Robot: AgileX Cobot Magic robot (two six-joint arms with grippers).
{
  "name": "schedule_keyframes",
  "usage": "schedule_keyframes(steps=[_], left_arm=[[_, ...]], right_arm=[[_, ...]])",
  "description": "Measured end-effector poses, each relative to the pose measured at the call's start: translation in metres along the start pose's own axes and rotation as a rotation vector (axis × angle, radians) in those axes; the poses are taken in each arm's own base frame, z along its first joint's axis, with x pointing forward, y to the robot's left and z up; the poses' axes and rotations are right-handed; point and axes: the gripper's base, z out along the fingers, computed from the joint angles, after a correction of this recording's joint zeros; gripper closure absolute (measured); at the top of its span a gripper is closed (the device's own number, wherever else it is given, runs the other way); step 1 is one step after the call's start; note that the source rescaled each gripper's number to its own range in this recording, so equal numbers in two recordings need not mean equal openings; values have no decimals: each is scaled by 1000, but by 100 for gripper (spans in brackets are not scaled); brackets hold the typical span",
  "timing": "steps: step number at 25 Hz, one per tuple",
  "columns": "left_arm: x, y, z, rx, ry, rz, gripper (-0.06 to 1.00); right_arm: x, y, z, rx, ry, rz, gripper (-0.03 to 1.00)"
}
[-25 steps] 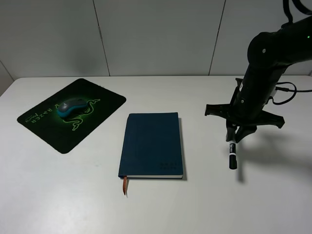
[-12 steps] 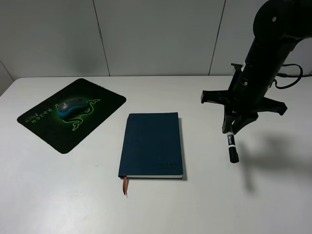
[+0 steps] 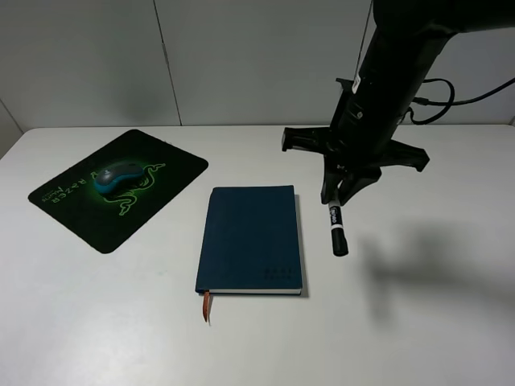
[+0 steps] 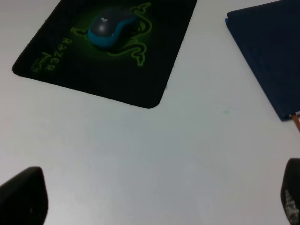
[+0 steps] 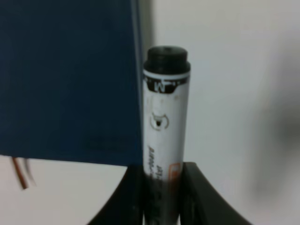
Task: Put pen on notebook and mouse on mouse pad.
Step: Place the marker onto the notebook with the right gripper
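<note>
Pen [image 3: 338, 232] moved toward notebook [image 3: 251, 237], now hanging cap-down over the table [image 3: 418, 322] middle just beside it, right gripper [image 3: 335, 201] jaws clamped on it; left gripper [image 4: 157, 199] jaws apart.

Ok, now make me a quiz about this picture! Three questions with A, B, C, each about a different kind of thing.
1. What is the right tool doing?
A. It is shut on the pen
B. It is open and empty
C. It is holding a cup

2. What colour is the pen's cap?
A. red
B. black
C. yellow

3. Where is the mouse?
A. inside a box
B. under the pen
C. on the mouse pad

Answers:
1 A, because the tool's fingers pinch the middle of the pen.
2 B, because the cap end shows black against the white barrel.
3 C, because the mouse sits on the pad's green logo.
</note>
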Motion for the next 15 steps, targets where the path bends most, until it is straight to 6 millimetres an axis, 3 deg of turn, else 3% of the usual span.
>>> schedule_keyframes(steps=[7,15], left_arm=[[0,0,0,0,0,0,-6],[0,0,0,0,0,0,-6]], right_arm=[[-3,42,24,-6,24,-70,96],[-26,76,65,-8,45,-120,96]])
